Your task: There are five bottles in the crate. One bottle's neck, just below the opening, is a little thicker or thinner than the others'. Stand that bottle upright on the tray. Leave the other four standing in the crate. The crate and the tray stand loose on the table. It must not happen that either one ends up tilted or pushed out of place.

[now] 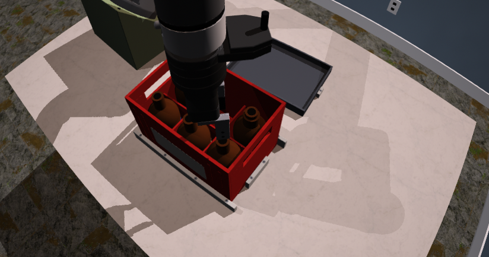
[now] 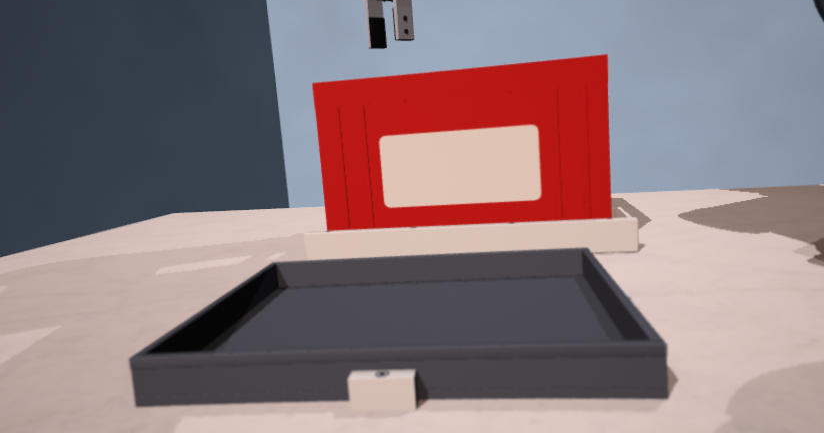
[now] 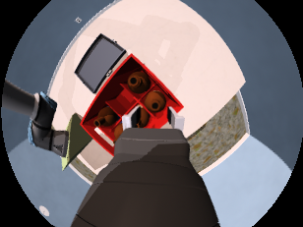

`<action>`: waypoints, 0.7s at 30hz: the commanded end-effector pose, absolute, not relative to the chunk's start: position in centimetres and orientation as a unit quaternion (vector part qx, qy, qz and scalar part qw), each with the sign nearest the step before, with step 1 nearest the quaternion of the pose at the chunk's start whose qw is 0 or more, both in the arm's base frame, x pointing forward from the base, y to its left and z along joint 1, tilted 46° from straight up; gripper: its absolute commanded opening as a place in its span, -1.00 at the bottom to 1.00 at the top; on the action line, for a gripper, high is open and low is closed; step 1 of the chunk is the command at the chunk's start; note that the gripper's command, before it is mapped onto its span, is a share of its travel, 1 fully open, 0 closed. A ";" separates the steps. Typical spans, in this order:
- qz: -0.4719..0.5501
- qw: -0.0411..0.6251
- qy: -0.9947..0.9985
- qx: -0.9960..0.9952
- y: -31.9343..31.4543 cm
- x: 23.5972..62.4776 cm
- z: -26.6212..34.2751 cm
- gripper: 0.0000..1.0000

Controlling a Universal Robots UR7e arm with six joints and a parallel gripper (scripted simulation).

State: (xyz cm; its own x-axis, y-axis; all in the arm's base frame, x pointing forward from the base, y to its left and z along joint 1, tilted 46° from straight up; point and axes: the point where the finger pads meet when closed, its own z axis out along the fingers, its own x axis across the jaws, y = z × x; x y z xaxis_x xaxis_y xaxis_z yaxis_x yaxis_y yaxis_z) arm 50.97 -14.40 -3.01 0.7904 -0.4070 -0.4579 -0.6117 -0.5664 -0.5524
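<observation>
A red crate (image 1: 254, 151) (image 2: 345, 159) (image 3: 174, 100) stands mid-table. Brown bottles stand upright in its cells. In the top view I see one at the left (image 1: 161, 101), one in the middle of the near row (image 1: 192, 126), one at the near corner (image 1: 222, 148) and one at the right (image 1: 250, 115). The arm hides the back cell. A dark grey tray (image 1: 316, 83) (image 2: 403, 366) (image 3: 98, 62) lies empty behind the crate. My gripper (image 1: 216, 128) (image 2: 390, 22) (image 3: 153, 111) is open and empty. It hangs above the crate rim, over the near row of bottles.
An olive green box (image 1: 113, 29) stands at the back left, behind the crate. Pale stop strips (image 1: 184, 173) (image 2: 461, 237) lie along the crate's foot. A small pale block (image 2: 380, 389) sits against the tray's wall. The table ends in a rough dark floor.
</observation>
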 end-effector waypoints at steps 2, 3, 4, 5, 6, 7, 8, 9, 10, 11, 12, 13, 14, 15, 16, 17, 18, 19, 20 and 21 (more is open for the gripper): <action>0.140 0.363 0.292 -0.874 -14.5 51.0 -3.0 1.00; 0.140 0.363 0.292 -0.874 -14.5 51.0 -3.0 1.00; 0.140 0.363 0.292 -0.874 -14.5 51.0 -3.0 1.00; 0.140 0.363 0.292 -0.874 -14.5 51.0 -3.0 1.00; 0.140 0.363 0.292 -0.874 -14.5 51.0 -3.0 1.00; 0.140 0.363 0.292 -0.874 -14.4 51.0 -3.0 1.00; 0.140 0.363 0.292 -0.874 -14.4 51.0 -3.0 1.00; 0.140 0.363 0.292 -0.874 -14.4 51.0 -3.0 1.00; 0.140 0.363 0.292 -0.874 -14.4 51.0 -3.1 1.00; 0.140 0.363 0.292 -0.874 -14.4 51.0 -3.1 1.00; 0.140 0.363 0.292 -0.874 -14.3 51.0 -3.1 1.00; 0.140 0.363 0.292 -0.874 -14.3 51.0 -3.1 1.00; 0.140 0.363 0.292 -0.874 -14.3 51.0 -3.1 1.00; 0.140 0.363 0.292 -0.874 -14.3 51.0 -3.2 1.00; 0.140 0.363 0.292 -0.874 -14.2 51.0 -3.2 1.00; 0.140 0.363 0.292 -0.874 -14.2 51.0 -3.3 1.00; 0.140 0.363 0.292 -0.874 -14.1 51.0 -3.3 1.00; 0.140 0.363 0.292 -0.874 -14.1 51.0 -3.4 1.00; 0.140 0.363 0.292 -0.874 -14.0 51.0 -3.4 1.00; 0.140 0.363 0.292 -0.874 -14.0 51.0 -3.5 1.00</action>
